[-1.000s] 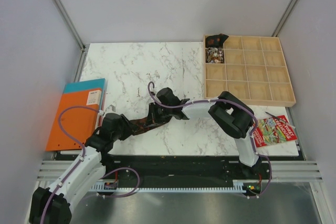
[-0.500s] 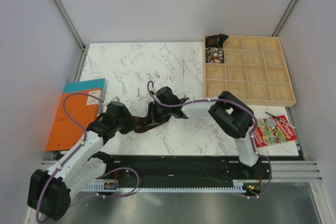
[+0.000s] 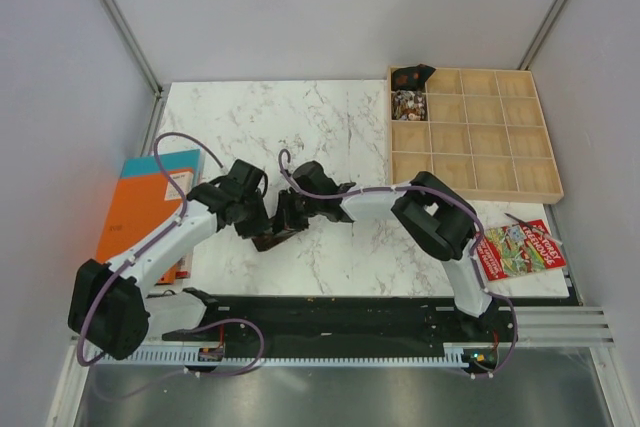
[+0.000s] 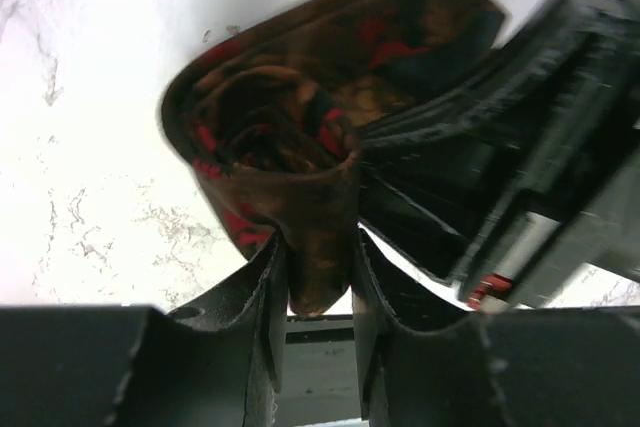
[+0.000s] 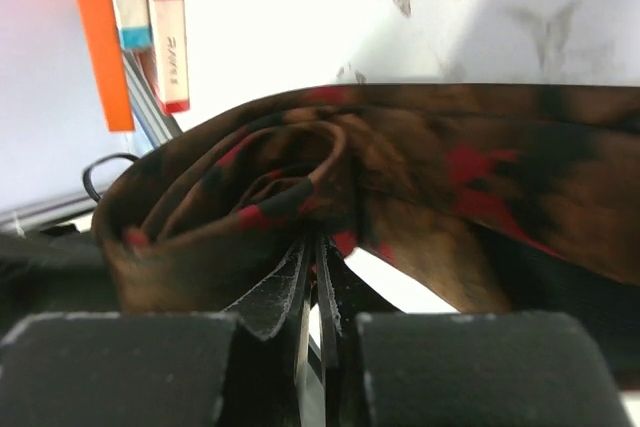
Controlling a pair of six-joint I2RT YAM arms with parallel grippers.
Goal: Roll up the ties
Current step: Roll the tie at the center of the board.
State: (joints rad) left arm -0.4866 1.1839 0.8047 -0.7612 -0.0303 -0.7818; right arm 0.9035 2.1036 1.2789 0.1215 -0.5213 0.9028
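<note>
The dark brown tie (image 3: 270, 238) with red pattern is wound into a loose roll on the marble table, between both grippers. In the left wrist view the roll (image 4: 290, 177) stands on edge, and my left gripper (image 4: 318, 282) is shut on a fold of its outer layer. In the right wrist view my right gripper (image 5: 312, 252) is shut with its jaws nearly touching, pinching the inner coil of the tie (image 5: 330, 172). From above, my left gripper (image 3: 253, 220) and my right gripper (image 3: 285, 219) meet at the roll. More ties fill two tray compartments (image 3: 409, 89).
A wooden compartment tray (image 3: 472, 135) stands at the back right. An orange and teal book stack (image 3: 145, 212) lies at the table's left edge. A red patterned booklet (image 3: 520, 247) lies at the front right. The marble tabletop (image 3: 300, 127) stretches behind the arms.
My left arm has swung up and to the right, closing in on the right gripper. The tie's loose tail still stretches out from the roll. The right gripper has barely moved.
</note>
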